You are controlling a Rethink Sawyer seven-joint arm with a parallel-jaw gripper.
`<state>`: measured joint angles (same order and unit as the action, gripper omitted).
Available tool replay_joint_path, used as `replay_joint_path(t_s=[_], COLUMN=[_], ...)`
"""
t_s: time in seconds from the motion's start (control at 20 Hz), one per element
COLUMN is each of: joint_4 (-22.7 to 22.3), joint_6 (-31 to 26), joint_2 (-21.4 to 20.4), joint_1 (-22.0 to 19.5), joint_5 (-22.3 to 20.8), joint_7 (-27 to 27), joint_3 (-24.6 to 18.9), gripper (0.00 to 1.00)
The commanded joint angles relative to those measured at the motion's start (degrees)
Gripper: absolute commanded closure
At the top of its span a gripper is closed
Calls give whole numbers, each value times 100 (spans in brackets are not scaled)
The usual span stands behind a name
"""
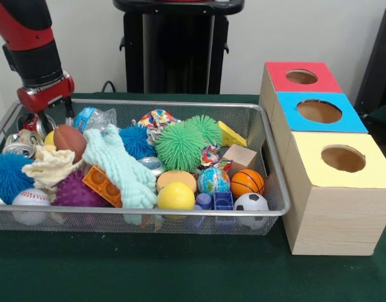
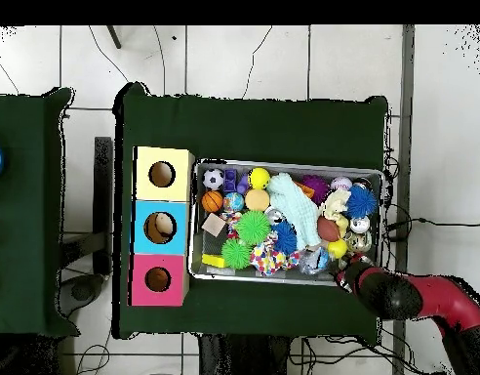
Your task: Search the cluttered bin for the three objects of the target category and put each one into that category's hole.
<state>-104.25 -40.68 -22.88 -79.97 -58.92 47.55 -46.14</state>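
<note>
Green cloth covers the worktop. The bin (image 1: 268,211) is crowded; no stuffed toys are plainly visible, so all seems left. My jaws (image 1: 34,121) dip at its ten o'clock corner, grip hidden. The red box's hole (image 1: 302,77) waits at two o'clock.

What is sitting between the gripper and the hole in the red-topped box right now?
The gripper hangs at the bin's opposite end. Between it and the hole lie low clutter, including a green spiky ball and a yellow wedge, then the bin's end wall. Above them the way looks open.
</note>
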Motion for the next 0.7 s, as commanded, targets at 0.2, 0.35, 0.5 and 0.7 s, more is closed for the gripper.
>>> replay_joint_path(t_s=[0.2, 0.35, 0.5, 0.7], joint_4=[847, 825, 772, 731], joint_6=[1043, 1324, 1561, 1614], joint_2=[998, 1557, 2134, 2392], joint_1=[-735, -1091, -1441, -1607], joint_5=[-240, -137, -28, 10], joint_7=[-2340, -2651, -2975, -3126], joint_3=[-946, -1376, -1802, -1975], gripper=[0, 0, 0, 0])
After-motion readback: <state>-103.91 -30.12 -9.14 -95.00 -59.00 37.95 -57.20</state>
